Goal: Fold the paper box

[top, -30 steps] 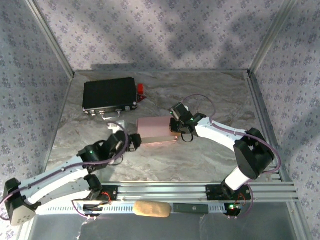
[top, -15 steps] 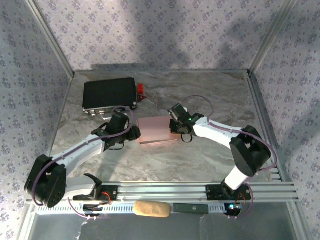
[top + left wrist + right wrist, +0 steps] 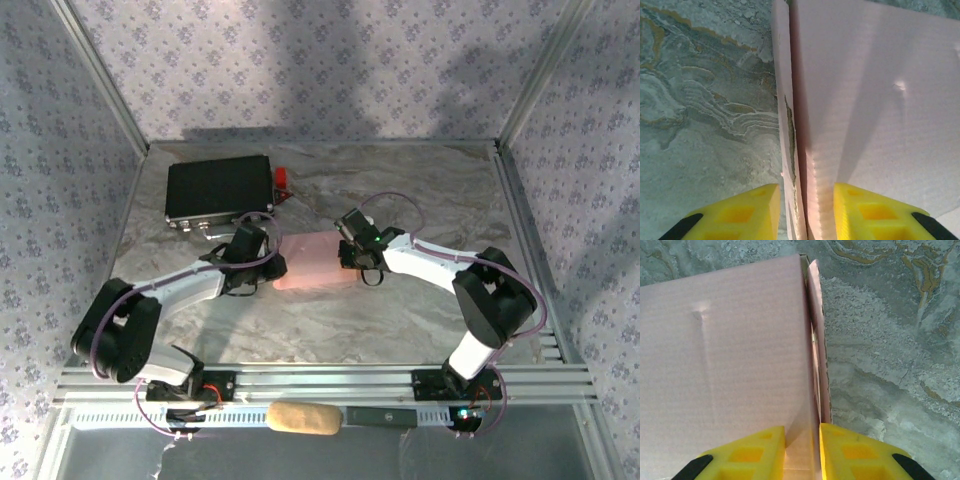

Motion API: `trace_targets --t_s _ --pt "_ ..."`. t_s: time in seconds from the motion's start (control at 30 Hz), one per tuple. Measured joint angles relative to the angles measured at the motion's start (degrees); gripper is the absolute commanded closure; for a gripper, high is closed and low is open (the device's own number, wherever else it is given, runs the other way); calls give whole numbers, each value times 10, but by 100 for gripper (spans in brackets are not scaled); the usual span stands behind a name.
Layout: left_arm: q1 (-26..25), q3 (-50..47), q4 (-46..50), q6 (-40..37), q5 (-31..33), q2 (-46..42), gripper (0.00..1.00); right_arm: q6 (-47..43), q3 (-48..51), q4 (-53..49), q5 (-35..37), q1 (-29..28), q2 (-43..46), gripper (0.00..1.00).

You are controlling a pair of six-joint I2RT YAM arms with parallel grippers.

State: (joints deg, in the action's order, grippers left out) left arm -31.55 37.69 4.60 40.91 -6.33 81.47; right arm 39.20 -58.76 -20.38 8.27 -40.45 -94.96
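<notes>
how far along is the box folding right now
Done: the paper box shows a broad pink panel on top, with a narrow flap running along each end. Now: the left gripper and right gripper are each at one of those end edges, fingers still apart. Left: both flaps look untucked, with a gap showing beside the panel, so closing the ends remains.
</notes>
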Motion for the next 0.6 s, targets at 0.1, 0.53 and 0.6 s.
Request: trace_targets --t_s 0.1,0.53,0.6 --pt "-1 0 -14 -2 -2 8 76 -3 0 0 1 1 -2 75" --pt "-5 -16 -49 -4 -1 8 80 -16 0 1 -5 8 -3 77" --pt "-7 -16 -48 -4 3 7 80 -21 1 0 -9 17 -1 75"
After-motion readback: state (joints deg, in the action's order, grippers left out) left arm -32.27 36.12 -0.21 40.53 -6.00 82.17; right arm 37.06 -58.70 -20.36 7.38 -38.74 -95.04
